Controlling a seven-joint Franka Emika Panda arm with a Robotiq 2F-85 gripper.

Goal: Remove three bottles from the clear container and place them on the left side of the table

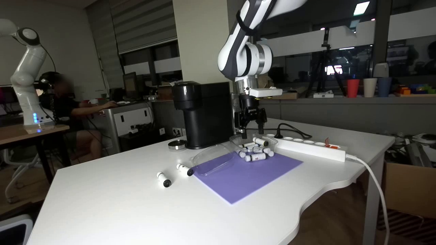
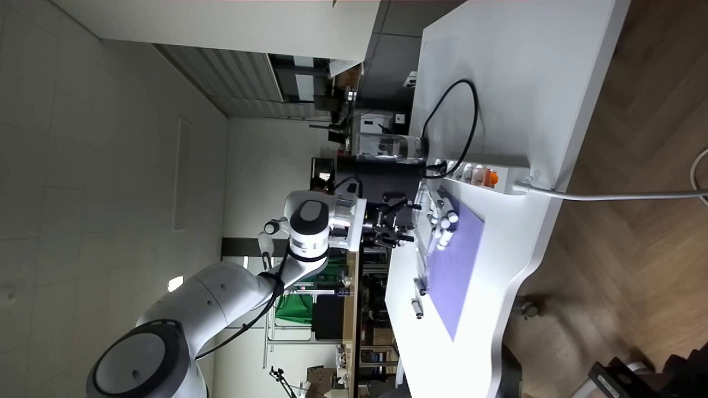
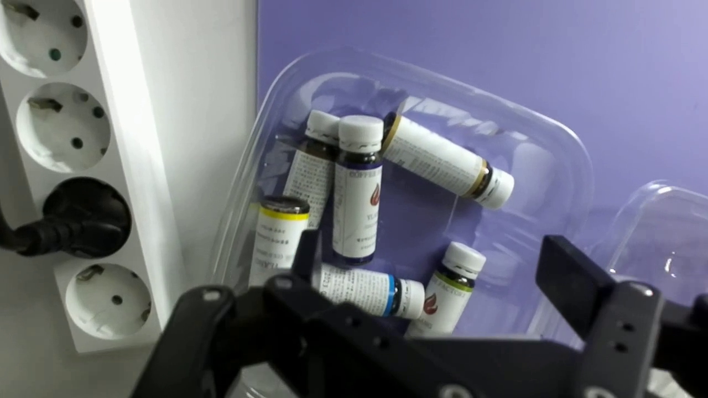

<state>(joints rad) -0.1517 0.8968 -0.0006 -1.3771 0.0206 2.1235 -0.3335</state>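
While white desk [image 1: 119,204] fills lower centre, dim room [image 1: 64,27] behind, arm [image 1: 235,51] bent down from the top, claw [image 1: 252,133] spread apart

Dim overall; ceiling light [image 2: 175,284] glowing; foreground table [image 1: 119,211] washed bright; clear container [image 3: 528,166] glinting; person's face [image 1: 63,85] blurred.
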